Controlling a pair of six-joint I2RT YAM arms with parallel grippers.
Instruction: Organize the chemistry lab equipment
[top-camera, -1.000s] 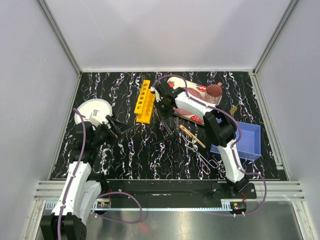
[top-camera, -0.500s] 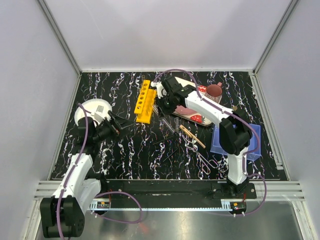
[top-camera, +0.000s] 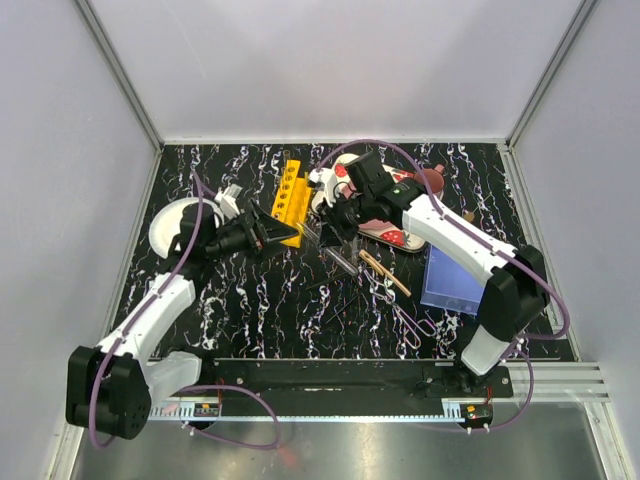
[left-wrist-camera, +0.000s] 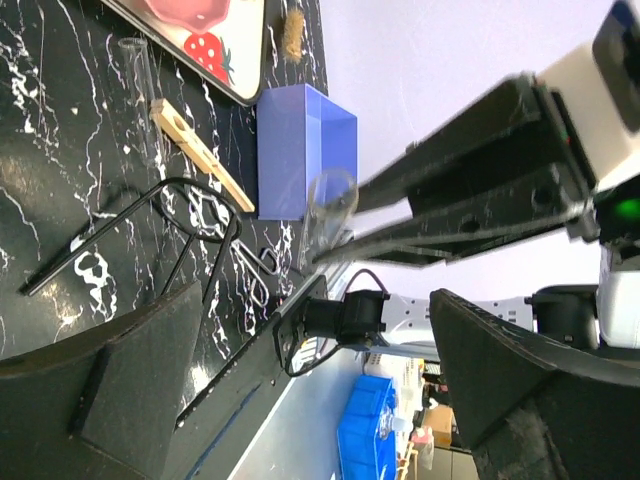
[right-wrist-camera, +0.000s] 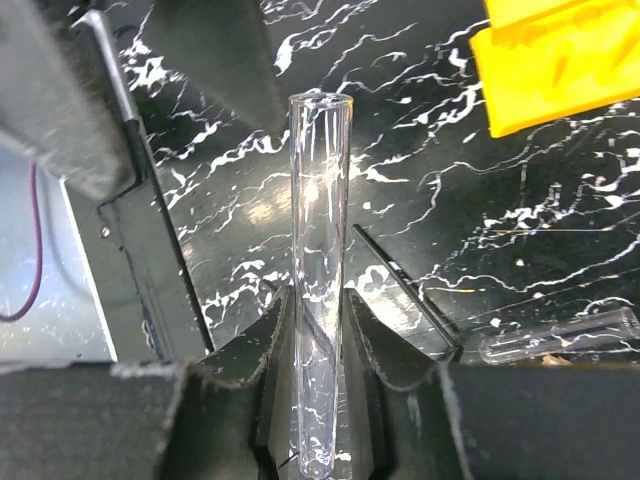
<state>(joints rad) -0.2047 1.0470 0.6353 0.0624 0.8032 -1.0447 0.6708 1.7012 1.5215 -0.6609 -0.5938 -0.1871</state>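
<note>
1. Right gripper (right-wrist-camera: 318, 305) is clenched on a clear tube (right-wrist-camera: 320, 200), with both fingers pressed against the lower part of the glass. The tube's open mouth points away from the wrist.
2. Left gripper (top-camera: 280, 231) is spread wide and carries nothing. It faces the mouth of the held tube from close by, and the two are apart.
3. The held tube is up off the table (top-camera: 250, 300), just beside the near end of the rack (top-camera: 288, 200), between the rack and the tray (top-camera: 395, 235).
4. The rack lies at the rear middle of the table, its long side running front to back.
5. A second tube (right-wrist-camera: 560, 335) lies flat on the table near a rod (right-wrist-camera: 405, 290).
6. The clamp (top-camera: 385, 272) lies just in front of the tray. The forceps (top-camera: 405, 318) lie nearer the arm bases, and more rods (top-camera: 335, 300) lie crossed to their left.
7. The bin (top-camera: 455, 280) sits at the right, partly under the right forearm.
8. The cup (top-camera: 430, 182) stands at the tray's far right end.
9. The plate (top-camera: 170, 228) is at the left, partly covered by the left arm.
</note>
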